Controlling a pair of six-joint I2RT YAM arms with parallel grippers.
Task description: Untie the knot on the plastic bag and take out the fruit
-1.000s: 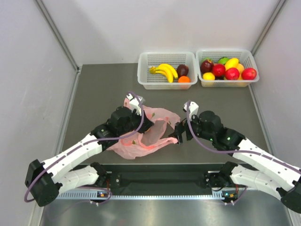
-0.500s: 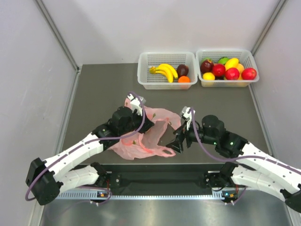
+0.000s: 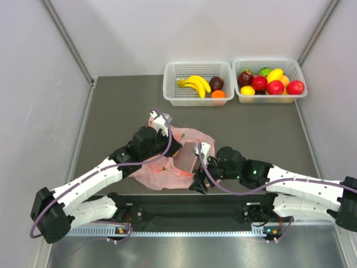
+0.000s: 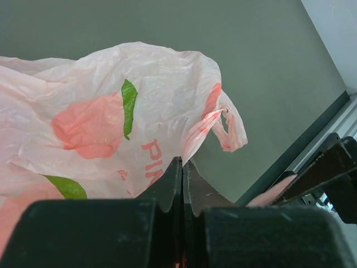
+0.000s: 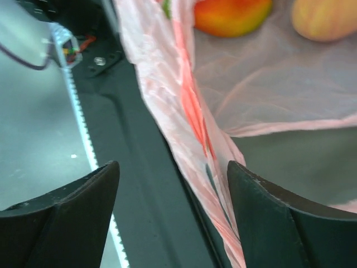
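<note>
Right gripper shifted nearer, plastic bag crinkled, translucent pink, mouth open

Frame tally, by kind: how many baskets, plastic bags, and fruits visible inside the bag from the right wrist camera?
Baskets: 2
Plastic bag: 1
Fruits seen inside the bag, right wrist view: 2
Total: 5
</note>
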